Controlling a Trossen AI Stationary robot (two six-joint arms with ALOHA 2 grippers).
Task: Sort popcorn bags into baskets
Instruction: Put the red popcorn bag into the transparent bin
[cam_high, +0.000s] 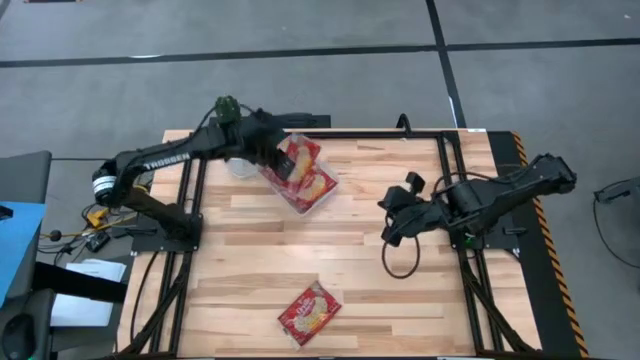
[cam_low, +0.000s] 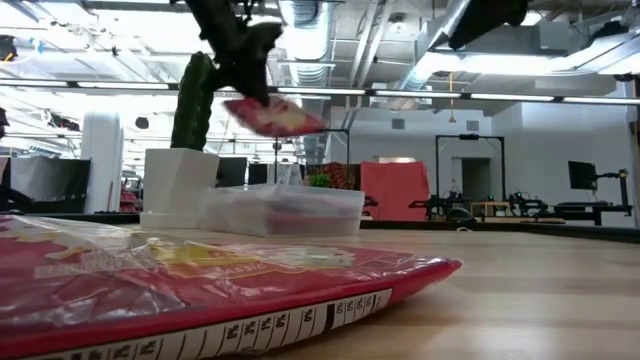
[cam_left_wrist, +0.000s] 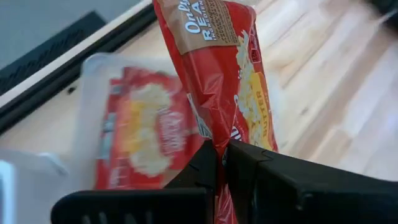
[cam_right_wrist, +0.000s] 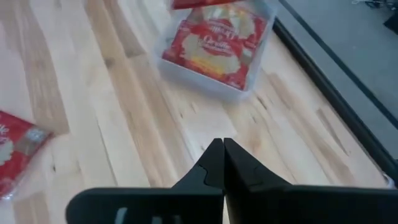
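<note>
My left gripper (cam_left_wrist: 222, 152) is shut on a red popcorn bag with a yellow picture (cam_high: 297, 156), held in the air above the clear plastic tray (cam_high: 292, 200) near the table's far edge. More red bags lie flat in the tray. Another bag (cam_high: 310, 312) lies flat on the wood near the near edge and fills the low view's foreground (cam_low: 200, 280). My right gripper (cam_right_wrist: 222, 148) is shut on nothing and hovers over the table's right half (cam_high: 392, 218). My left gripper pinches the popcorn bag between its two fingers at one edge (cam_left_wrist: 214, 134), where the foil is creased. The fingers come slanting down from above (cam_low: 245, 60). The bag (cam_low: 275, 115) is lifted clear, tilted, and sticks out past the fingers above the tray (cam_low: 285, 210).
A white pot with a green cactus (cam_low: 180, 180) stands just left of the tray at the far edge. Black frame rails (cam_high: 445, 150) run along the table's sides and far edge. Bare wood (cam_high: 250, 260) spans the middle.
</note>
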